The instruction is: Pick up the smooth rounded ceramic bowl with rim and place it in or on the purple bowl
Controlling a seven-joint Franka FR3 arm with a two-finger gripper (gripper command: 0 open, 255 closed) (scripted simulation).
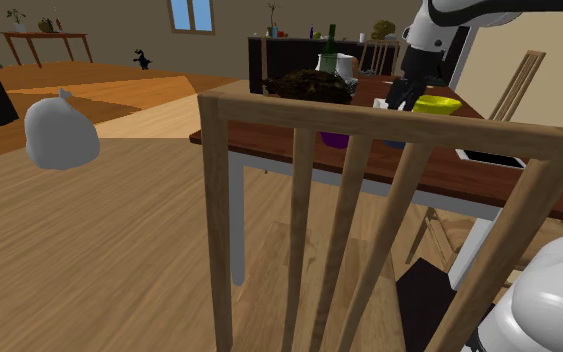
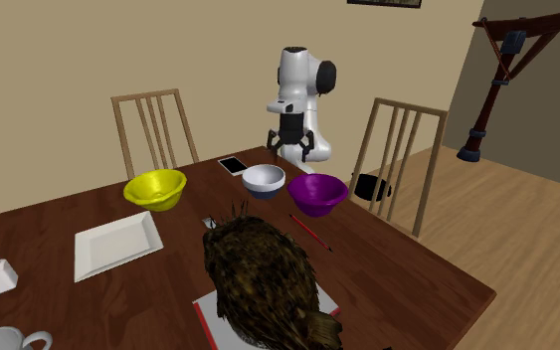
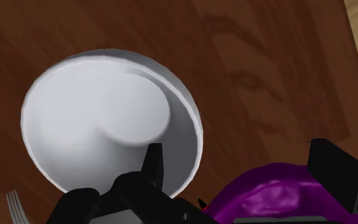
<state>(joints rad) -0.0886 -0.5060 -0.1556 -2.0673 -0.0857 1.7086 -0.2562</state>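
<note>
Wrist view: gripper [image 3: 238, 153] is hovering wide open, one finger lining up over the rim of the white bowl [image 3: 101, 121] below, probably for a pinch; purple bowl [image 3: 266, 194] is sitting beneath it too.

From my end the table [image 3: 266, 57] reads as dark red-brown wood, its grain plain and lightly polished. The white bowl [image 3: 101, 121] is smooth with a soft, even sheen, while the purple bowl [image 3: 266, 194] is glossier and its surface mottled. I see the gripper [image 3: 238, 159] as matt black. The chair [image 1: 369, 130] is pale satin wood, and the owl figure [image 2: 263, 283] looks rough and feathery.
</note>
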